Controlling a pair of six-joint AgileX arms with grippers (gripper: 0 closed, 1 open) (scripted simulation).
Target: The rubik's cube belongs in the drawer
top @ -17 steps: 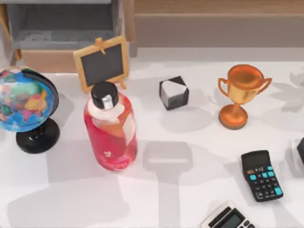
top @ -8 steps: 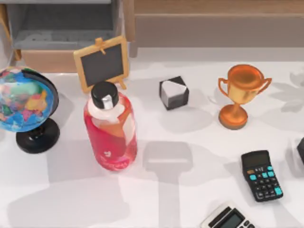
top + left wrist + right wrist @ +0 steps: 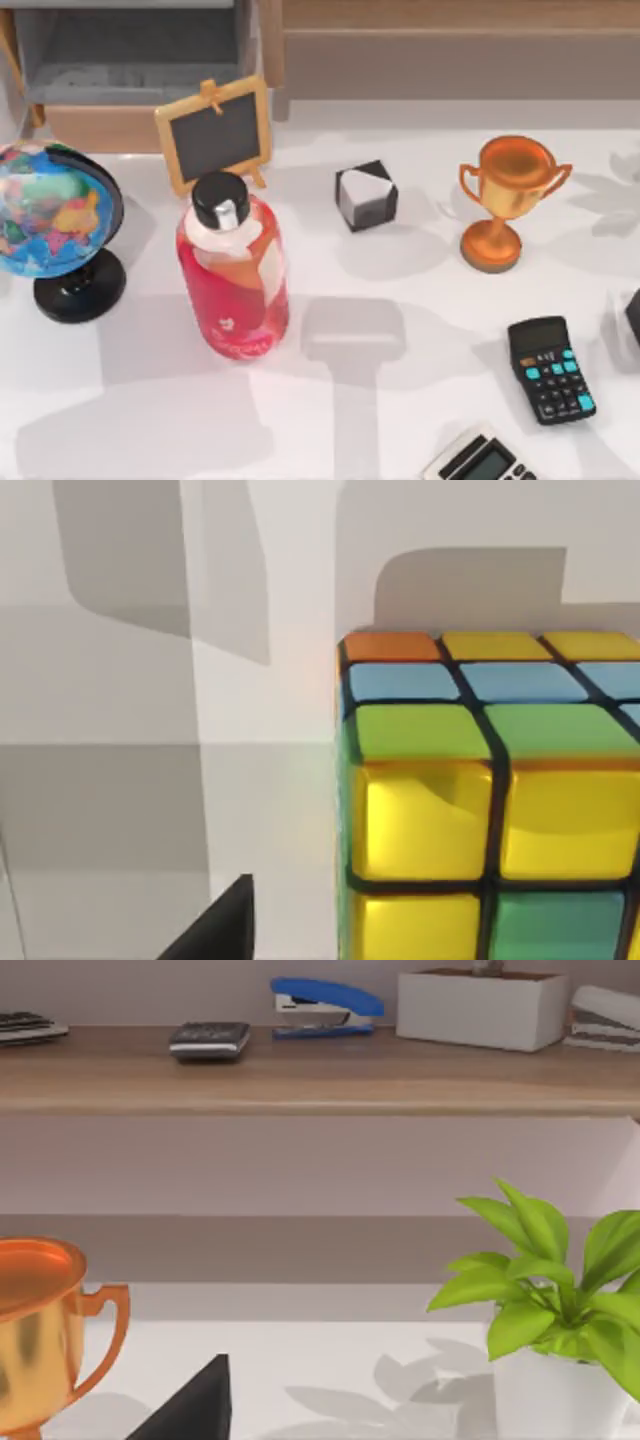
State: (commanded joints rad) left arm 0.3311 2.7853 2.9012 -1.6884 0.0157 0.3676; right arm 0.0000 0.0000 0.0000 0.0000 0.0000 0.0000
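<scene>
One cube (image 3: 490, 800) stands on the white tabletop (image 3: 120, 810), close before my left tool (image 3: 225, 925) and outside the drawer (image 3: 110, 128). The drawer stands pulled open at the far left. I see nothing in its grey inside, so I judge it ready for the cube. My right tool (image 3: 195, 1400) hangs near the trophy (image 3: 35, 1330). I cannot tell whether either tool is open or closed.
</scene>
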